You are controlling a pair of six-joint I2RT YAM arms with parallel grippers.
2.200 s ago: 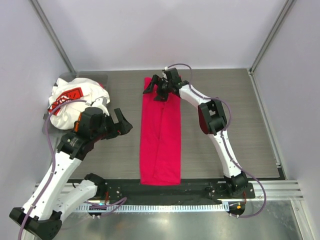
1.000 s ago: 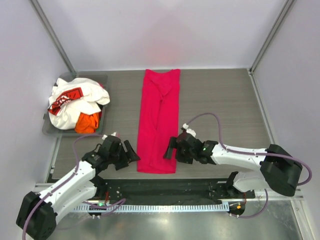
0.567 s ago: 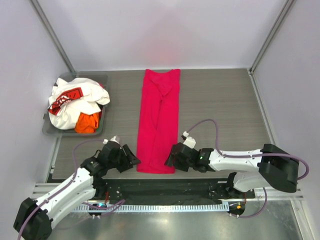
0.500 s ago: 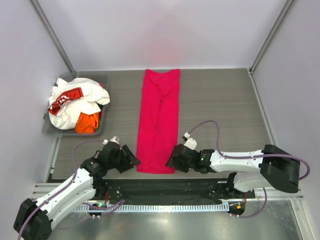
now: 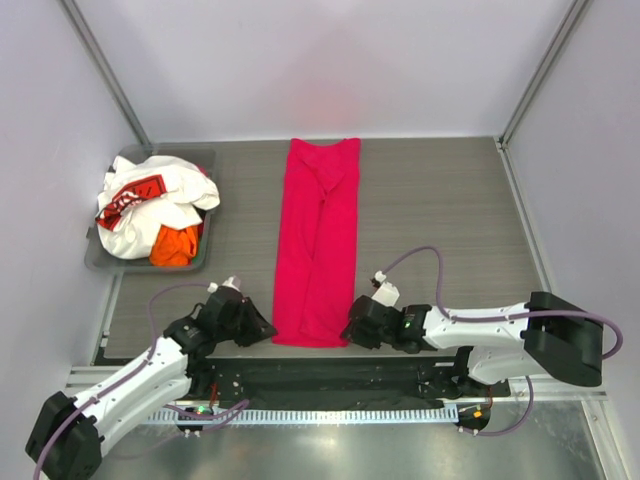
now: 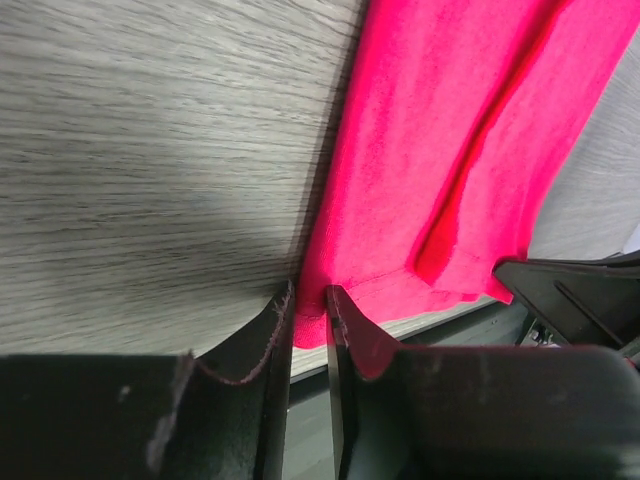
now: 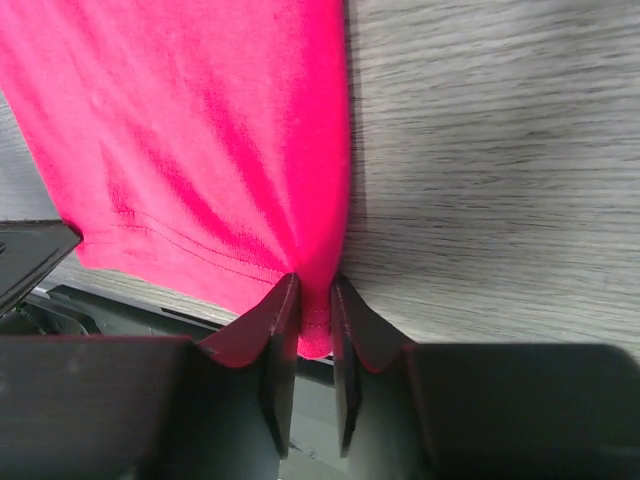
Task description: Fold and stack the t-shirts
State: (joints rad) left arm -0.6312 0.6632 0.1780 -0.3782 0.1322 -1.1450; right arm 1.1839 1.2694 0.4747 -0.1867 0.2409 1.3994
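Currently the left end effector is clenched on the near left hem corner of the long, lengthwise-folded magenta-red cloth t-shirt, and the right end effector is clenched on the near right corner. Each wrist view shows a pinch of hem caught between nearly closed jaws. The shirt stretches straight ahead of both end effectors across the grey wood-grain table, its collar end farthest from them. The step in hand looks like drawing this strip toward me to straighten it. To do it well, I would first make sure each pinch takes every layer at its corner, since both seem to bite close to the edge. Then draw both corners together and level, with the hem taut between the end effectors, bring it straight back low over the table, and set it down square before letting go. Uneven pulling would likely skew the strip. The crumpled white printed t-shirt and orange t-shirt lie in the grey plastic bin, well ahead and outboard of the left end effector.
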